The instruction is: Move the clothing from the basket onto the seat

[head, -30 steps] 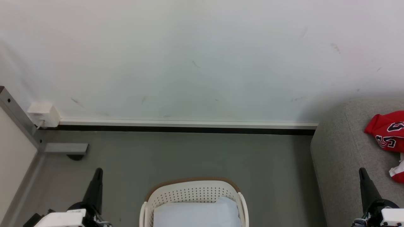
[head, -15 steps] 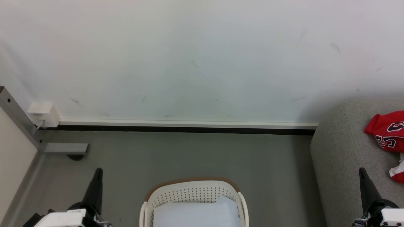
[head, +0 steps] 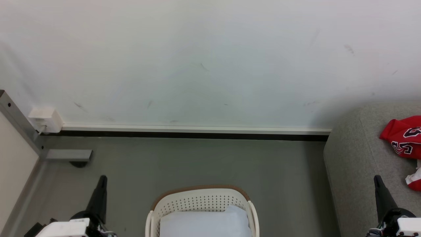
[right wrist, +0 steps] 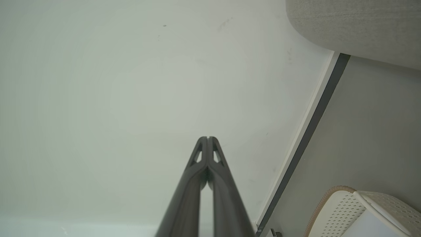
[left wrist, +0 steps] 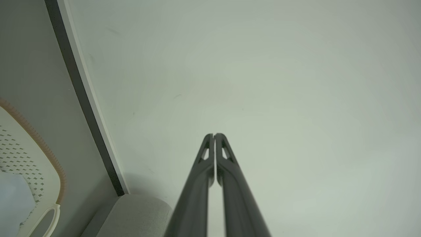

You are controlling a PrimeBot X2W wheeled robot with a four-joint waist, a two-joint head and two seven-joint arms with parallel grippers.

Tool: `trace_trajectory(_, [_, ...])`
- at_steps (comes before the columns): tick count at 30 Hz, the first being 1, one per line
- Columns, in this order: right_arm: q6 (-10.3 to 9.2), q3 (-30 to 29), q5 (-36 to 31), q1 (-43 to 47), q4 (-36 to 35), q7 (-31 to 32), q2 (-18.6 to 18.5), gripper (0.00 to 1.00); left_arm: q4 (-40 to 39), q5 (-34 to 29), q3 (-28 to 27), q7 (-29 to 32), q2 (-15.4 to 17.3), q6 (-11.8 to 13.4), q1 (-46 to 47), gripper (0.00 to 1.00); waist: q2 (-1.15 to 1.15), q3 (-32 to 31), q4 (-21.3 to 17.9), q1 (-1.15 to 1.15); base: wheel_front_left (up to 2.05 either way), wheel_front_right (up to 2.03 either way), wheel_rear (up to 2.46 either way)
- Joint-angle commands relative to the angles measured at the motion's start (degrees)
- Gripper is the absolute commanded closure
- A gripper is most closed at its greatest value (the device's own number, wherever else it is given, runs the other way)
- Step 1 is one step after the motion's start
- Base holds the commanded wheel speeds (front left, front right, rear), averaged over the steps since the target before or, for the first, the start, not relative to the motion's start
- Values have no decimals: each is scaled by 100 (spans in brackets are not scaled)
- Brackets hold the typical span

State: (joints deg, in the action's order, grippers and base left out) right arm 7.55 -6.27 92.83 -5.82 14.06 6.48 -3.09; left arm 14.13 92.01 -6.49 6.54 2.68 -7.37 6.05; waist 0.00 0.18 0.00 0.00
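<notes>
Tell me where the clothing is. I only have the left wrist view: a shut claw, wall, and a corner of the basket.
Observer: Red clothing lies on the seat, at the head view's right edge.
Operator: Is the right claw carrying any of it?
Observer: No. The right claw is shut on nothing, its fingers pointing at the wall.
Operator: Is that the one garment on the seat?
Observer: Nearer the robot a red-and-white piece also lies there, cut off by the frame edge.
</notes>
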Motion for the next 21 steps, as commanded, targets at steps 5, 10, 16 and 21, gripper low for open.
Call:
trace_trajectory(5, [-12, -28, -40, -67, -16, -2, 4, 100, -15, 74, -13, 22, 38, -25, 40, 100, 0, 0, 0, 0, 0, 0, 0])
trace_trajectory(10, [-12, -30, -43, -67, -16, 1, 6, 100, -15, 75, -13, 21, 38, -25, 40, 100, 0, 0, 0, 0, 0, 0, 0])
trace_trajectory(16, [-12, -31, -45, -68, -15, 3, 7, 100, -15, 75, -13, 21, 38, -25, 39, 100, 0, 0, 0, 0, 0, 0, 0])
trace_trajectory(21, [-12, -33, -48, -68, -15, 6, 8, 100, -15, 74, -13, 22, 38, -25, 39, 100, 0, 0, 0, 0, 0, 0, 0])
